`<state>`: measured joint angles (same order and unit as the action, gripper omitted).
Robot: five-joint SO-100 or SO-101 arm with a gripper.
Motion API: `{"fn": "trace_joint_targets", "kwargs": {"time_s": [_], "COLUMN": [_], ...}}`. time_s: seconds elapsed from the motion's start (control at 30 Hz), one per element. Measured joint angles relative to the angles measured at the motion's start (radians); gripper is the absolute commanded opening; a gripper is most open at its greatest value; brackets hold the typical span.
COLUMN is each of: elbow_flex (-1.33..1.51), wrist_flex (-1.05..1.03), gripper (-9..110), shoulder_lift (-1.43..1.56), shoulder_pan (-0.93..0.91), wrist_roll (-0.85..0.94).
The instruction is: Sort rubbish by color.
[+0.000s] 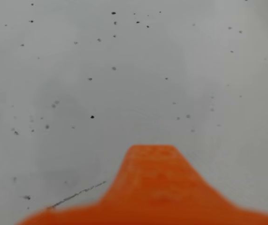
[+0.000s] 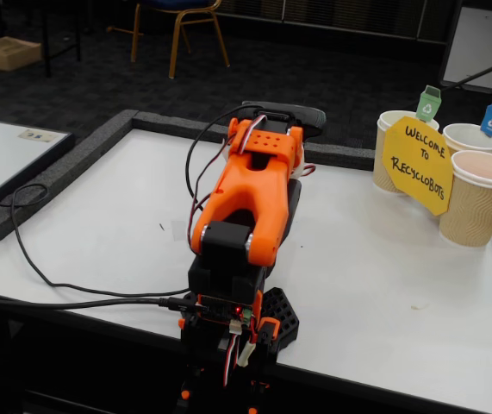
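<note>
Folded orange arm (image 2: 250, 194), lengthwise toward table's back edge

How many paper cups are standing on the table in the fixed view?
3. All stand at the table's far right: one behind the yellow sign, one further back, one nearest. The sign could hide more.

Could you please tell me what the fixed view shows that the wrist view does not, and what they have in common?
Only the fixed view shows the folded orange arm, three brown paper cups with small green, blue and orange tags, a yellow "Welcome to RecycloBots" sign and black cables. Only the wrist view shows a blurred orange gripper part close up, dark specks and a thin scratch. Both show the white tabletop; neither shows rubbish.
</note>
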<state>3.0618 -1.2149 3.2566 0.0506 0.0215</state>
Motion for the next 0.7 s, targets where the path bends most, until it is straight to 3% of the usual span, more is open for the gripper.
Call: {"fn": "trace_joint_targets", "kwargs": {"time_s": [0.7], "elbow_flex": [0.000], "wrist_flex": [0.000], "gripper": [0], "shoulder_lift": [0.000], "shoulder_pan": [-0.049], "wrist_roll": [0.000]}}
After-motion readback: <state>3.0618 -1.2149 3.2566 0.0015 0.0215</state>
